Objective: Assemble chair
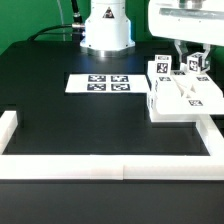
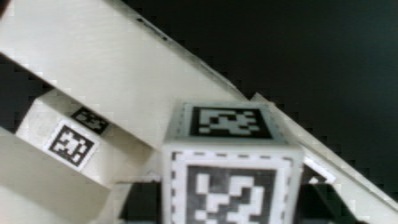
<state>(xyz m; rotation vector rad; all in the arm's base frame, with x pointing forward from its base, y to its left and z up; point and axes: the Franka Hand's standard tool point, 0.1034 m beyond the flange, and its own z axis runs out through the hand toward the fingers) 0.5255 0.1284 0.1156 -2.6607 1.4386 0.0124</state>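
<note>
The gripper (image 1: 187, 57) hangs in the upper right of the exterior view, its dark fingers (image 1: 179, 54) reaching down among the tagged blocks at the back of the chair parts; the jaws stand narrowly apart, with one of those blocks between them, but whether they pinch it I cannot tell — the fingertips are lost in the cluster. In the wrist view the fingers show at the bottom, on both sides of a tagged white block (image 2: 228, 170) that fills the lower middle of that picture, one tag on its top face and another on the face turned to the camera, with a broad white slanted bar (image 2: 125, 60) running behind it and a smaller tagged piece (image 2: 75, 140) off to one side.

Outward from the jaws, the chair (image 1: 180, 98) sits at the right of the exterior view as a clump of chunky white pieces — a flat plate low down, bars lying across it, small blocks with black-and-white tags standing at the rear; it rests against the white border rail (image 1: 205, 135) on that side. On the black table (image 1: 70, 120) the marker board (image 1: 104, 83) lies flat, left of the chair and apart from it; another run of rail crosses the bottom of the frame; the arm's white base (image 1: 106, 28) stands at top centre.
</note>
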